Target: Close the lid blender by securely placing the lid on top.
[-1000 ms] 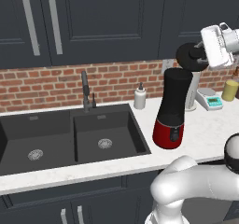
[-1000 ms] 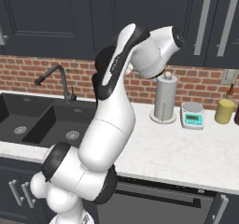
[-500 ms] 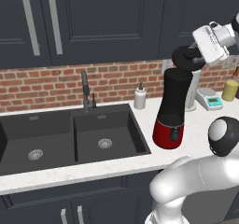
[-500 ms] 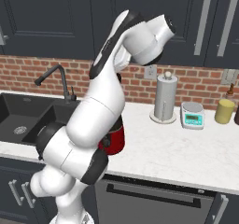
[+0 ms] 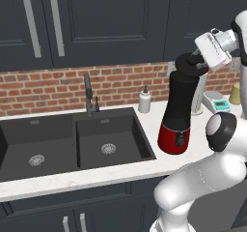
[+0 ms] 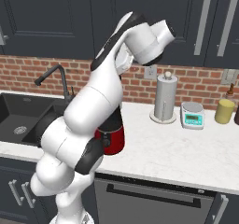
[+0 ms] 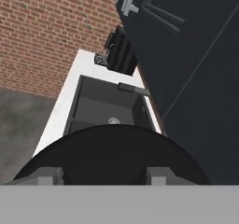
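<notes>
Pincer [image 5: 197,62] clamped on the lid [image 5: 187,65], lid tilted on edge, just above the blender [image 5: 179,111] mouth

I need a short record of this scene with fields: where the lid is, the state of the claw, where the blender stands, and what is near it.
lid: held on edge, tilted, at the blender's top rim, not lying flat on it
claw: shut on the lid
blender: upright on the counter, right of the sink
nearby: soap bottle, paper towel roll, white scale
</notes>
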Robot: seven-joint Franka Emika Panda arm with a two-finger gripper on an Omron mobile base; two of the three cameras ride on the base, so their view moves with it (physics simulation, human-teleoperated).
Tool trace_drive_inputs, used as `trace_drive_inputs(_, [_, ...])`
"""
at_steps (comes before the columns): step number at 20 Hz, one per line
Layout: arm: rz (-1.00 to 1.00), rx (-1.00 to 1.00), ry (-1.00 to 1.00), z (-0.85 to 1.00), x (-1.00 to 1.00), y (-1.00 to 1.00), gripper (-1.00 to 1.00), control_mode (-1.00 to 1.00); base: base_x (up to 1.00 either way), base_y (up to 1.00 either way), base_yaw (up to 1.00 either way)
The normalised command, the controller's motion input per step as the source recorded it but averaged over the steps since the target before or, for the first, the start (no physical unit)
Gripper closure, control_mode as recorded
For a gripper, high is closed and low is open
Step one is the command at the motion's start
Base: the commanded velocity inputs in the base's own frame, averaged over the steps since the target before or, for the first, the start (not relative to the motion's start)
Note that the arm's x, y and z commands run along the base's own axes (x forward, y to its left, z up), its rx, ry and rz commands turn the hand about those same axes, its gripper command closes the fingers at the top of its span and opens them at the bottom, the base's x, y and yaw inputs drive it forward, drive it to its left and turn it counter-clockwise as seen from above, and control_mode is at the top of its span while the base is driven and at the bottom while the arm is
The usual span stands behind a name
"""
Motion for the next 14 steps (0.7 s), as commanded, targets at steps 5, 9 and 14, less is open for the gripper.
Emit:
trace_drive_inputs(5, [0.00,0.00,0.12,-0.23,0.36,0.00,1.00,-1.00,0.00,0.00,0.00])
trace_drive_inputs(9, [0.00,0.00,0.16,-0.35,0.31,0.00,1.00,-1.00,0.00,0.00,0.00])
trace_drive_inputs(14, [0.00,0.00,0.17,-0.46,0.13,0.00,1.00,-1.00,0.00,0.00,0.00])
